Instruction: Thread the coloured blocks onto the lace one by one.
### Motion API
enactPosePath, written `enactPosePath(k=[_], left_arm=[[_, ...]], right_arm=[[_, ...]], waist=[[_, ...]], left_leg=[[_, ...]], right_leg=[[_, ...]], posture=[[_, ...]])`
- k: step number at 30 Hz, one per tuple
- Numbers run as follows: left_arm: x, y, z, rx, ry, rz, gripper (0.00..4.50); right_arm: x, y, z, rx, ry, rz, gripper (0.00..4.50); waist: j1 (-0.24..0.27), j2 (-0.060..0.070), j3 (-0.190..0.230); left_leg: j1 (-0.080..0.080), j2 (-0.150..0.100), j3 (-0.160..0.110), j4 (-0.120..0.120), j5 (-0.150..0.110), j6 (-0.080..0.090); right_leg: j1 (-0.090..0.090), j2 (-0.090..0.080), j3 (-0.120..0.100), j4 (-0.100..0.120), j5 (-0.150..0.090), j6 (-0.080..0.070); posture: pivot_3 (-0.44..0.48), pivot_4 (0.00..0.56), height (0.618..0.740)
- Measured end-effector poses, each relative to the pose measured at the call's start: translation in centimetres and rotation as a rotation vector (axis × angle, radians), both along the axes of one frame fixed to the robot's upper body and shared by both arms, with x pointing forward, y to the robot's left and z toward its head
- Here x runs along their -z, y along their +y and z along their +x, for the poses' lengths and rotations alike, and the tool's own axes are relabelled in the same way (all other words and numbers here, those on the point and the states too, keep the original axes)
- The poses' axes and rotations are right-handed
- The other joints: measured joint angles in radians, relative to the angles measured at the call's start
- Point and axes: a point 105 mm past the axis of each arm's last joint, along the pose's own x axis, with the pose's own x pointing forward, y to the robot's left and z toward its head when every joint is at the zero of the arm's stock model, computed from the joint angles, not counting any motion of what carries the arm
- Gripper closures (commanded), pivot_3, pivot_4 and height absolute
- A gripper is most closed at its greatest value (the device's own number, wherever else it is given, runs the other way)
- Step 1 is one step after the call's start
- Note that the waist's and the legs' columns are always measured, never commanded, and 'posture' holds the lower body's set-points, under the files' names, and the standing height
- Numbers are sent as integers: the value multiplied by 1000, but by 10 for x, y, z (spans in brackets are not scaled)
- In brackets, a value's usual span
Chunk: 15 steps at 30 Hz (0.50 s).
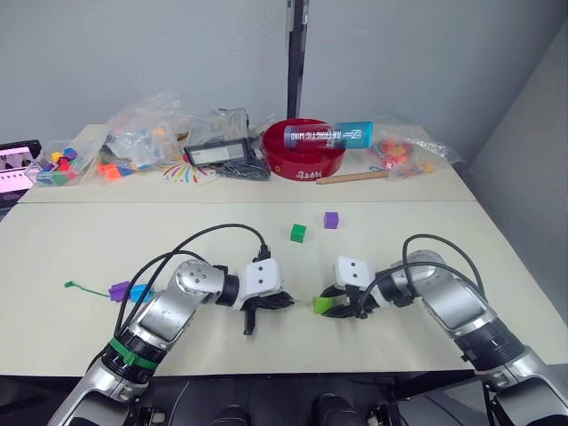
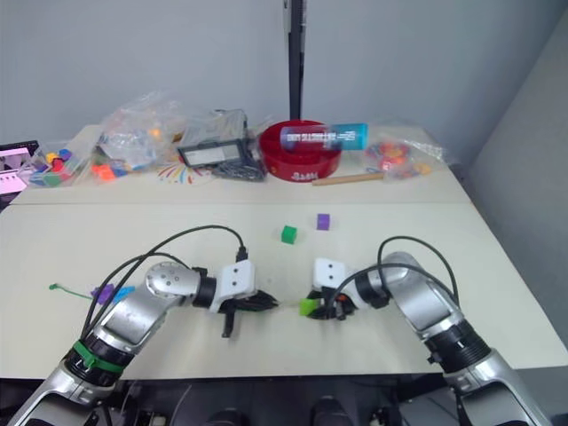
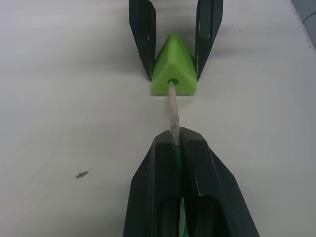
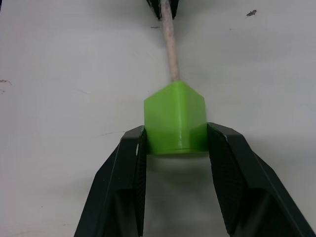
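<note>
My right gripper is shut on a light green block that rests low on the table near the front middle. My left gripper is shut on the lace's pale stiff tip, and the tip's end sits in the block's hole. The green lace trails left across the table with a purple block and a blue block on it. A dark green block and another purple block lie loose farther back.
Along the back stand a red bowl with a blue tube across it, a wooden stick, a black device and clear bags of coloured pieces. Black cables loop over both arms.
</note>
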Motion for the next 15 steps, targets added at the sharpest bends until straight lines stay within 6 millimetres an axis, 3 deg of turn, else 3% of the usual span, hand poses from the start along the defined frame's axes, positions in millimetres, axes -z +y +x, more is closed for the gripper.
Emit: enactPosePath(k=[15], left_arm=[[0,-2,2,-25,-11,17,4500]], right_arm=[[-1,2,-2,37,3,-7,3193]], waist=[[-1,0,0]], left_leg=[[0,0,0,0,0,0]], right_leg=[[0,0,0,0,0,0]], posture=[[0,150,731]])
